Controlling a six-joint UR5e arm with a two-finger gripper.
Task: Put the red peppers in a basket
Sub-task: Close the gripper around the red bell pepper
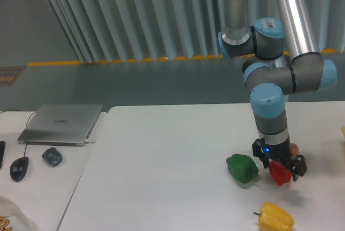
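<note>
Red bell pepper [278,173]: glossy, smooth skin, lower right of the frame
Green bell pepper [242,168]: waxy sheen (duller than the red)
Yellow bell pepper [276,216]: smooth, shiny
Black two-finger gripper [281,167]: matt plastic or metal, cannot tell
White table [161,177]: smooth, matt
Silver laptop [61,124]: brushed metal, satin, at left

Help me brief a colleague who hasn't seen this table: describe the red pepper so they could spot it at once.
Follow the arm down to its gripper on the right side of the white table. The red pepper sits right under it, between the fingers. It lies just right of the green pepper and above the yellow pepper; it is the only glossy red one.
</note>
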